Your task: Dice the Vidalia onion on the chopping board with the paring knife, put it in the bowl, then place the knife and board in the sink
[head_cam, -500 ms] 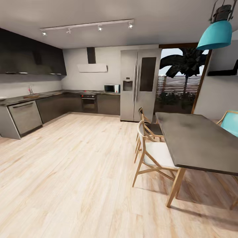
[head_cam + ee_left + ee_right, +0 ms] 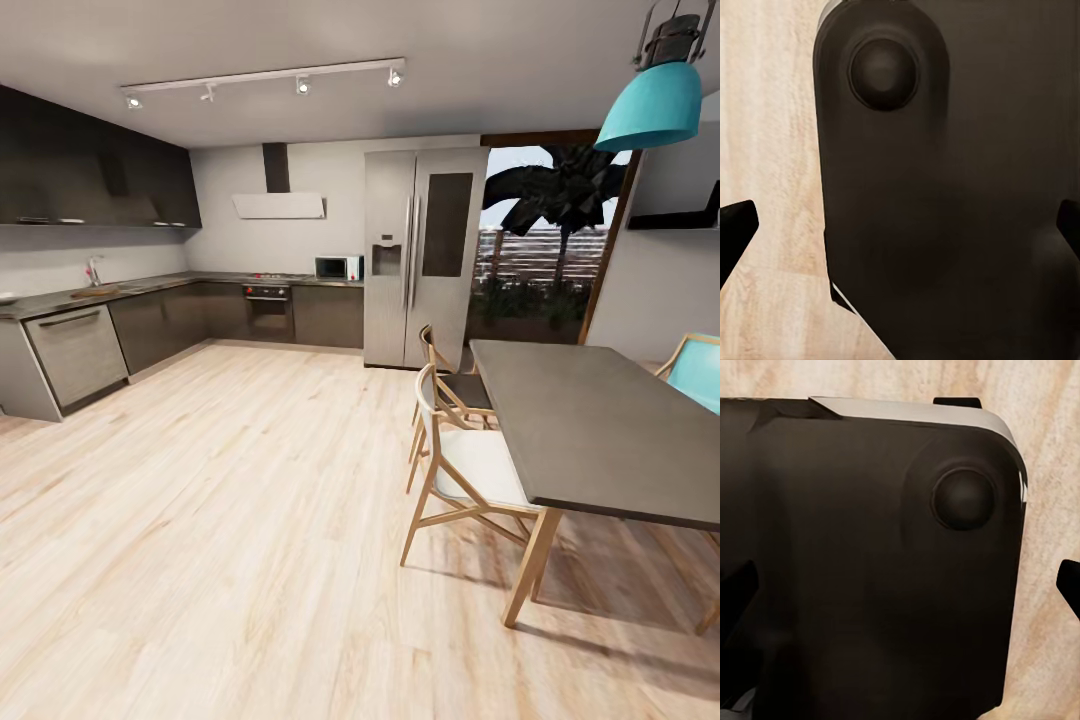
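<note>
Far off at the left of the head view runs the grey countertop over dark cabinets. A small chrome faucet marks the sink, and a brown flat shape beside it looks like the chopping board. The onion, the paring knife and the bowl are too small or hidden to make out from here. In the left wrist view my left gripper is open, its dark fingertips far apart over the robot's dark body. My right gripper is open too, one fingertip showing at the frame's edge.
Light wood floor stretches between me and the kitchen. A grey dining table with wooden chairs stands at the right. A steel fridge, an oven and a dishwasher line the walls. A teal lamp hangs overhead.
</note>
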Robot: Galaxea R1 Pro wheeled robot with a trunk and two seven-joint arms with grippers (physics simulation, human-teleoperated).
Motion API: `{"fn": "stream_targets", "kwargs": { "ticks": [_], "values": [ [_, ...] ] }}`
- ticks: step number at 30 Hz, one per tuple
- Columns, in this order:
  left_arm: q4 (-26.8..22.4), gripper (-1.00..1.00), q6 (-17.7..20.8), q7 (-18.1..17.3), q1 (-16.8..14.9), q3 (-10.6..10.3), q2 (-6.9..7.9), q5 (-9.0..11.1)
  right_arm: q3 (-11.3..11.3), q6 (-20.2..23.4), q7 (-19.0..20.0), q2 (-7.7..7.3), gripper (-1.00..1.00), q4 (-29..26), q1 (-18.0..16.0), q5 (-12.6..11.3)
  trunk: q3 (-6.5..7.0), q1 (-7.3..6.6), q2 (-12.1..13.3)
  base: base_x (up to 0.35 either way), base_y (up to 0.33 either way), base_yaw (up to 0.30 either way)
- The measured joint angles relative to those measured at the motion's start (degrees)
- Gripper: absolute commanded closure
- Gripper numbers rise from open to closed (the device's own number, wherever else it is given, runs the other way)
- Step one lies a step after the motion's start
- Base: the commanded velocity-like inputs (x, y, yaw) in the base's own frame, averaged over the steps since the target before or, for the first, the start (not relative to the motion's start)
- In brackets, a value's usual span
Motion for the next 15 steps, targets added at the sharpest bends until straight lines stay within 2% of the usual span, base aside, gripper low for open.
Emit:
{"fn": "stream_targets", "kwargs": {
  "ticks": [15],
  "values": [
    [0.04,-1.0,0.0,-0.03,0.0,0.0,0.0,0.0,-0.01,0.0,0.0,0.03,-1.0,0.0,0.0,0.0,0.0,0.0,0.0,0.0,0.0,0.0]
  ]
}}
